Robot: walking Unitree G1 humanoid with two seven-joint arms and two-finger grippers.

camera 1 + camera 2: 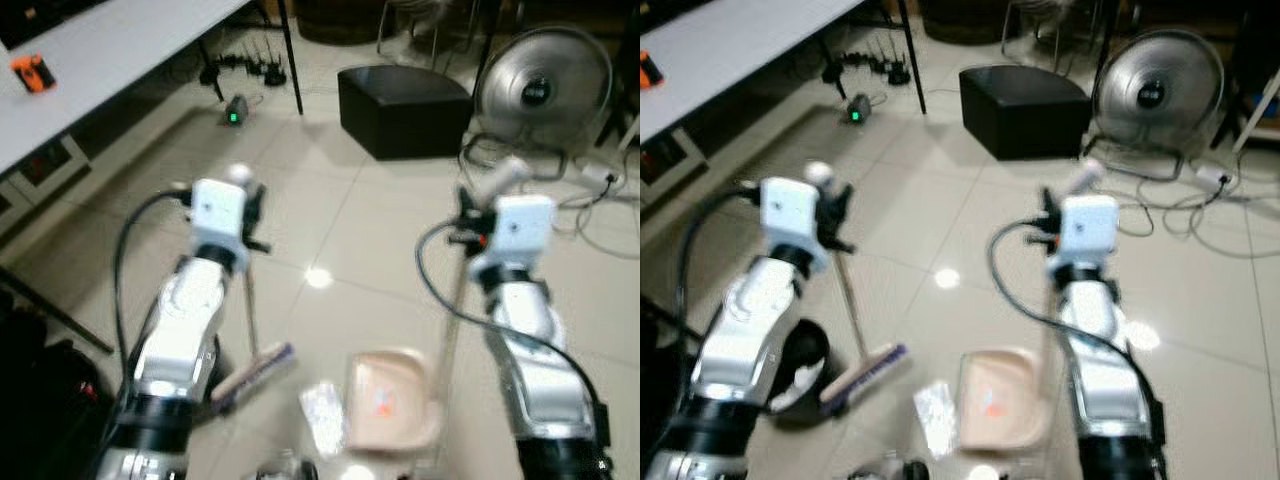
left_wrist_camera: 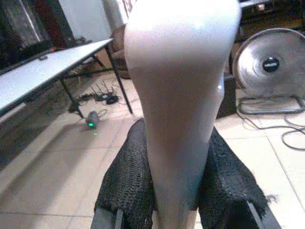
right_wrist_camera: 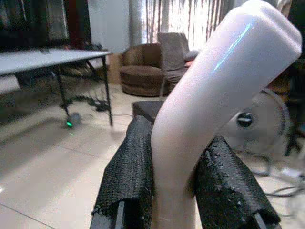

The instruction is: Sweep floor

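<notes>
— Where is your broom?

— Your left gripper (image 2: 174, 210) is clamped on the broom handle (image 2: 181, 95), which fills the gap between both padded fingers (image 2: 128, 181). The brush head (image 1: 252, 372) rests on the tiled floor (image 1: 330, 200) at lower centre.

— And the dustpan?

— Your right gripper (image 3: 174, 205) is closed around the dustpan handle (image 3: 209, 95), squeezed between its fingers. The pink dustpan (image 1: 390, 400) sits low, right of the brush, a crumpled scrap (image 1: 322, 415) between them. A fan (image 1: 542, 90) stands upper right.
</notes>
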